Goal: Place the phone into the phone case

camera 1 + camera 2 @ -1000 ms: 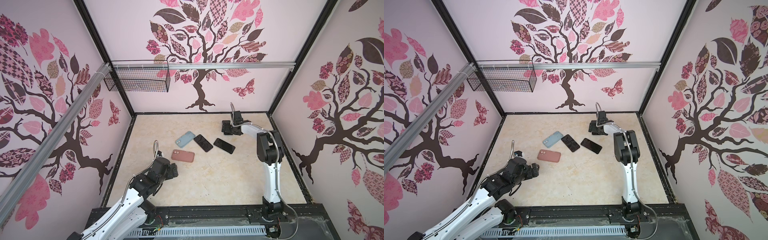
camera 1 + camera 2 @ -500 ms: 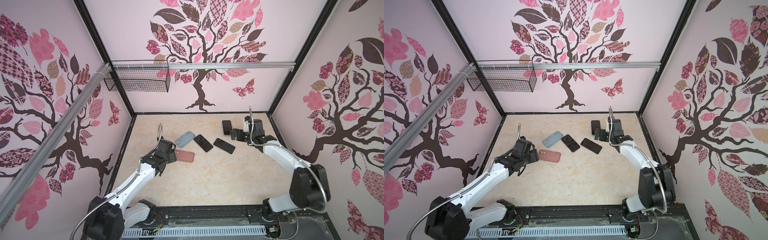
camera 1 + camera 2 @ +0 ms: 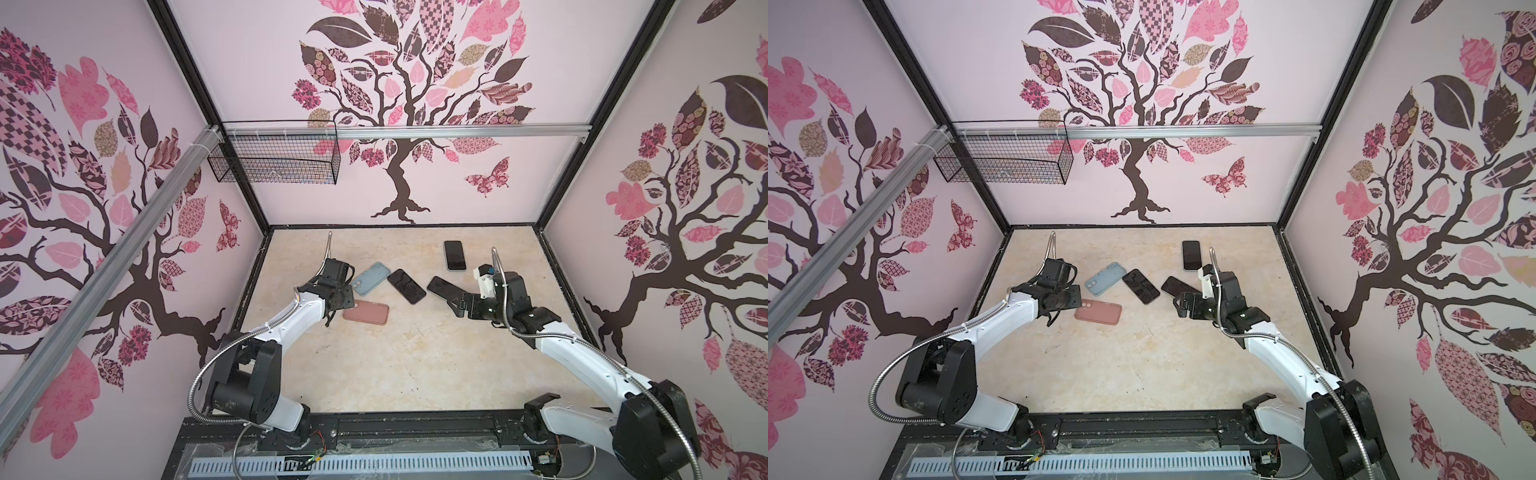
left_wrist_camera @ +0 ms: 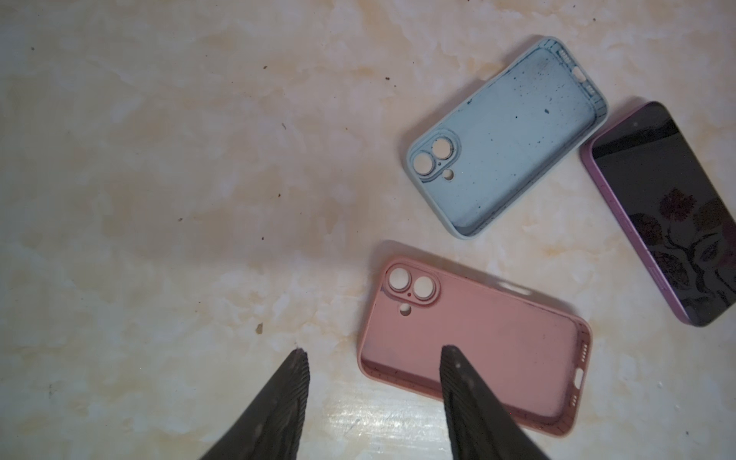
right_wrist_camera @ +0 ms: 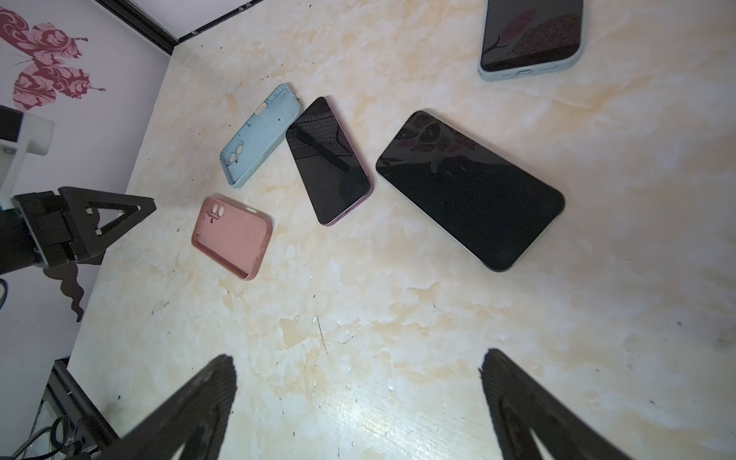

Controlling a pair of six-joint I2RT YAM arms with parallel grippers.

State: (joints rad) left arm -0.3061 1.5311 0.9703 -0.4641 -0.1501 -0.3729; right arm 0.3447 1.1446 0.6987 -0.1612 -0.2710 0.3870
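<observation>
The matte pink case [image 4: 478, 350] and blue case [image 4: 506, 135] are laid hollow side up, a glossy phone [image 5: 531, 32] is seated in a pale case [image 5: 557, 68], and the left gripper [image 4: 373, 349] and right gripper [image 5: 358, 353] are spread open.

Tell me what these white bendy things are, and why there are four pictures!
They are two robot arms, each ending in a two-finger pincher called a gripper. Two pictures look down from above at the table. The other two come from cameras on the arms' wrists, showing the black fingers of the left gripper and the right gripper. On the table lie a pink case, a blue case, a purple-edged phone, a dark phone and a far phone with a pale rim. Both grippers are open, holding nothing; the left straddles the pink case's edge.
</observation>
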